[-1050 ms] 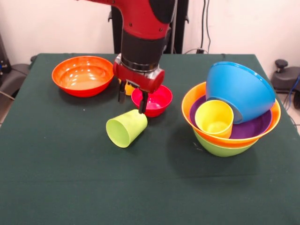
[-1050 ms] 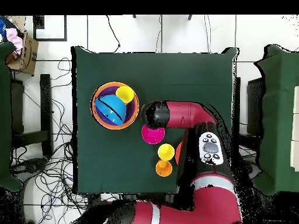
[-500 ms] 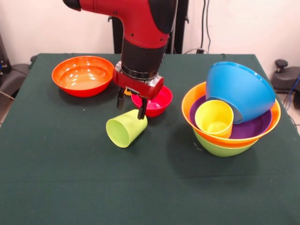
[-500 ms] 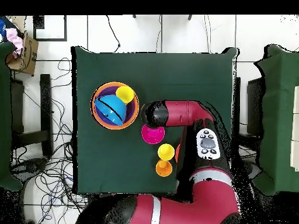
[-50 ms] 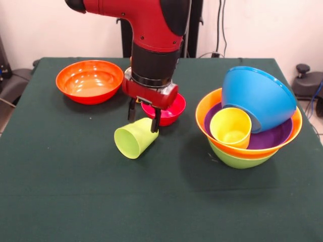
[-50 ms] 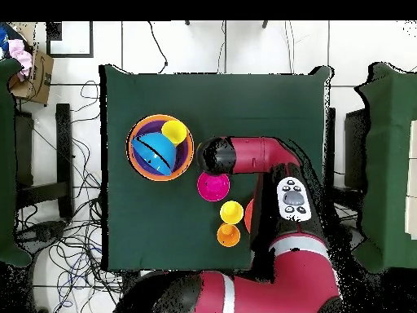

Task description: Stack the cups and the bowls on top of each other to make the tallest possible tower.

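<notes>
A lime green cup (image 5: 135, 139) lies on its side near the table's middle, its mouth facing the front left. My gripper (image 5: 144, 118) stands open over the cup's base end, one finger on each side. Just behind it sits the small magenta bowl (image 5: 171, 107). The tower (image 5: 248, 121) on the right is a lime green bowl (image 5: 237, 160), an orange bowl (image 5: 262, 151) and a purple bowl (image 5: 275, 136), with a yellow cup (image 5: 230, 127) and a tilted blue bowl (image 5: 257, 96) inside. From overhead the arm hides the lime cup and the gripper.
A red-orange bowl (image 5: 90, 80) rests at the far left. From overhead, a yellow cup (image 6: 231, 212) and an orange cup (image 6: 228, 235) stand beyond the magenta bowl (image 6: 212, 187), beside the arm. In that view the tower (image 6: 160, 147) is left of the arm.
The gripper has come down a little, so its fingers now straddle the lime green cup's base. The cup, bowls and tower have not moved.
</notes>
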Robot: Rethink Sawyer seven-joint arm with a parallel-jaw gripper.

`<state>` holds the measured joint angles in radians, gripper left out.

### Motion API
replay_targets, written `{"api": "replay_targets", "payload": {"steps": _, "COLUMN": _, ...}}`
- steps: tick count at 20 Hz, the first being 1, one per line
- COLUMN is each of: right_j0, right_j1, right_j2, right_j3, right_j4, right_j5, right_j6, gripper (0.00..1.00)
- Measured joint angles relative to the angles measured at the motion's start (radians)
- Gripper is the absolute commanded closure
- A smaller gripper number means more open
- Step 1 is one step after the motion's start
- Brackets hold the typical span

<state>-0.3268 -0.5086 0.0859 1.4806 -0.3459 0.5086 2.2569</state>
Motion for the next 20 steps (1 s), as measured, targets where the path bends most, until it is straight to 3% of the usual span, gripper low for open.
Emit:
{"api": "replay_targets", "payload": {"steps": 9, "right_j0": -0.074, "right_j1": -0.091, "right_j2": 0.086, "right_j3": 0.132, "right_j4": -0.048, "right_j5": -0.052, "right_j6": 0.000, "gripper": 0.00}}
{"api": "replay_targets", "payload": {"steps": 20, "right_j0": -0.080, "right_j1": -0.125, "right_j2": 0.108, "right_j3": 0.218, "right_j4": -0.055, "right_j5": -0.053, "right_j6": 0.000, "gripper": 0.00}}
